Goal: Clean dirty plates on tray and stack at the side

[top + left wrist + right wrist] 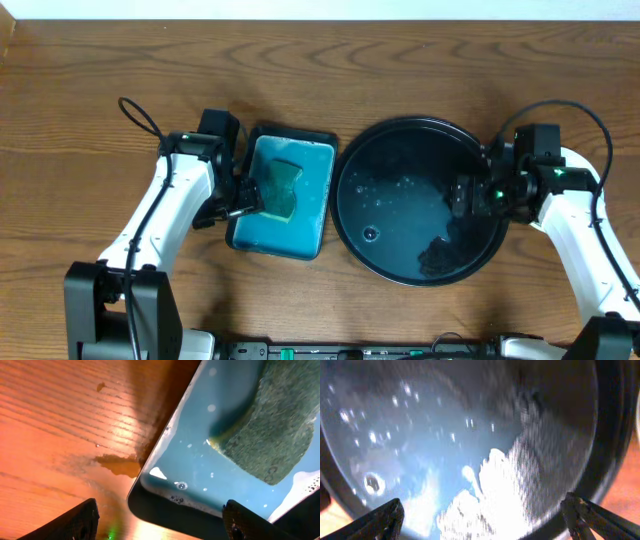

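The left claw [250,200] is spread wide and holds nothing. It hangs at the far side of the teal tray [312,165] from the black tray [420,135]. In the left wrist view this claw [160,522] shows its 2 dark fingertips [75,520] in the bottom corners, well apart. Between them lie the rounded corner of the teal tray [200,475] and bare wood. A green-and-yellow sponge [281,190] lies inside the teal tray, in shallow water with a few bubbles. In the left wrist view the sponge [265,430] sits toward the upper right. A small wet patch [117,464] marks the wood just beside the teal tray's edge.

The right claw [462,200] is also spread, with nothing between its fingers, and it hangs over the right part of the black tray. From the right wrist, the claw [490,525] looks down into the black tray [615,435]. That view is blurred, with bright glare on the glossy floor.

The black tray sits on the wood-grain surface [100,80], its left rim just beside the teal tray. Its floor is wet, with scattered droplets [400,185] near the middle. A dark blotch [435,258] lies by its near rim, and I cannot tell what it is.
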Tool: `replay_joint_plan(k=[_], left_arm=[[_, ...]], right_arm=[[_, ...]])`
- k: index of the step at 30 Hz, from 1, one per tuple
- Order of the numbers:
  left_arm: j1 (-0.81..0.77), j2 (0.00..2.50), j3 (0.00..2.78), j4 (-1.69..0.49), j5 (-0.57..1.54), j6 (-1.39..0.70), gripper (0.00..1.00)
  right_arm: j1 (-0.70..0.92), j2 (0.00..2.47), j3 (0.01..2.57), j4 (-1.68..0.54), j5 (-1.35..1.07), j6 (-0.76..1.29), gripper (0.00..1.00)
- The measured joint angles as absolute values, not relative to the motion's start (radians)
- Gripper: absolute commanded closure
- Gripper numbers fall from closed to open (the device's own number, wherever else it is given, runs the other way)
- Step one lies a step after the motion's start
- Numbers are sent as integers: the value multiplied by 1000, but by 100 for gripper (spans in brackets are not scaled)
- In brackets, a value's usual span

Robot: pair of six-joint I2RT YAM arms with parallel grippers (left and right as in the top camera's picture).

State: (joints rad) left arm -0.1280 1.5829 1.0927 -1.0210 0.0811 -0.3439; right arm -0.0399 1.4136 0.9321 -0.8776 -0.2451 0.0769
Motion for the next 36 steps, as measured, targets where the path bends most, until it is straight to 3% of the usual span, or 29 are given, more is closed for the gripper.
replay_joint_plan(k=[6,17,23,36], left_arm=[[-128,1411,964,-965,84,-344,20],[-130,832,710,-804,91,-364,19],[-131,691,696,-804,92,-371,19],[-131,702,695,-804,92,-371,18]], right_arm=[[-39,1249,863,-860,-226,74,1],[-27,641,591,-694,-196,70,1],[-27,562,569,-697,-192,71,1],[-27,562,567,-698,-190,70,1]])
